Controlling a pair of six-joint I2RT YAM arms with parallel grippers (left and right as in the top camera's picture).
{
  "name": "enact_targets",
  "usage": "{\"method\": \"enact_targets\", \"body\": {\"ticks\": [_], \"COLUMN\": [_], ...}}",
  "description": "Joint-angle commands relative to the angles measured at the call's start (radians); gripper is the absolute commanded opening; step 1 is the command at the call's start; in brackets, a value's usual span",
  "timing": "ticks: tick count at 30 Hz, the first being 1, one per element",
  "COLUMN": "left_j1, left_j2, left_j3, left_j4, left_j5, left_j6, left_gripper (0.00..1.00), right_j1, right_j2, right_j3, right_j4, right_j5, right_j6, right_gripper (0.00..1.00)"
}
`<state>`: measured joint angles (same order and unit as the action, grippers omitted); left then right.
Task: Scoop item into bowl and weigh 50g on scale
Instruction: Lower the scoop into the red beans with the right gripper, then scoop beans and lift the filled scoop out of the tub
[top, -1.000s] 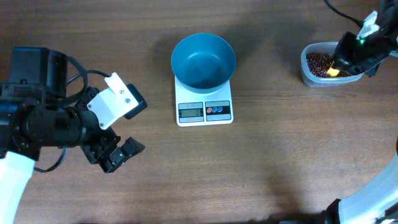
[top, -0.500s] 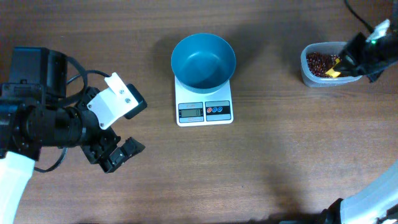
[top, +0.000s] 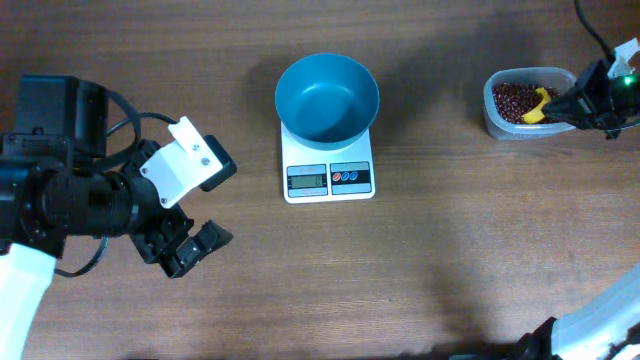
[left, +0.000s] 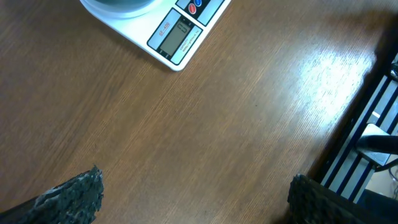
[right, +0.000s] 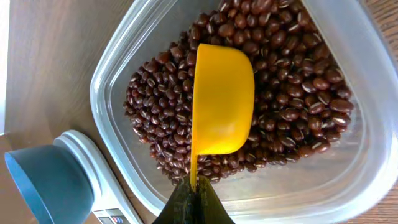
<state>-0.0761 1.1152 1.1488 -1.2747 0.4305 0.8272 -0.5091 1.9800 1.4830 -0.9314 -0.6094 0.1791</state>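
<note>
Yellow scoop (right: 222, 99) handle pinched tight in right gripper (right: 193, 202), cup back-side up on the beans (right: 298, 106) in clear tub (right: 112, 74). Suggest roll cup upright, lift level, go slow to bowl (top: 327, 97) on scale (top: 329, 180), centre of worktop (top: 450, 280). Idle left gripper (left: 193, 194) wide open, empty. Scoop fill hidden; display (top: 307, 179) unreadable.

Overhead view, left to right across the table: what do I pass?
First the left end effector → bowl on the scale → clear tub of beans → right end effector, gripping a yellow scoop.
</note>
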Motion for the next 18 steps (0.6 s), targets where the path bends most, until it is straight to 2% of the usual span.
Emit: {"method": "enact_targets", "body": {"ticks": [1, 6, 10, 12, 15, 16, 18], "left_j1": [0.0, 0.0, 0.001, 0.0, 0.0, 0.0, 0.0], "left_j2": [-0.005, -0.005, -0.005, -0.005, -0.005, -0.005, -0.005], "left_j3": [-0.002, -0.002, -0.002, -0.002, -0.002, -0.002, -0.002], "left_j4": [-0.001, -0.001, -0.001, -0.001, -0.001, -0.001, -0.001], "left_j5": [0.018, 0.018, 0.018, 0.018, 0.018, 0.018, 0.018], "left_j6": [0.012, 0.012, 0.012, 0.012, 0.012, 0.012, 0.012], "left_gripper": [0.99, 0.99, 0.99, 0.99, 0.99, 0.99, 0.99], "right_j1": [0.006, 0.006, 0.011, 0.011, 0.011, 0.011, 0.011], "right_j2": [0.042, 0.043, 0.043, 0.043, 0.043, 0.043, 0.043], "right_j3": [-0.01, -0.01, -0.01, -0.01, -0.01, -0.01, -0.01], "right_j4": [-0.008, 0.028, 0.07, 0.033, -0.01, -0.009, 0.016], "right_j5": [-0.008, 0.019, 0.018, 0.0, -0.108, -0.22, -0.256], "right_j6": [-0.015, -0.026, -0.233, -0.235, -0.234, -0.235, -0.223], "right_gripper": [0.04, 0.04, 0.04, 0.04, 0.04, 0.04, 0.04]}}
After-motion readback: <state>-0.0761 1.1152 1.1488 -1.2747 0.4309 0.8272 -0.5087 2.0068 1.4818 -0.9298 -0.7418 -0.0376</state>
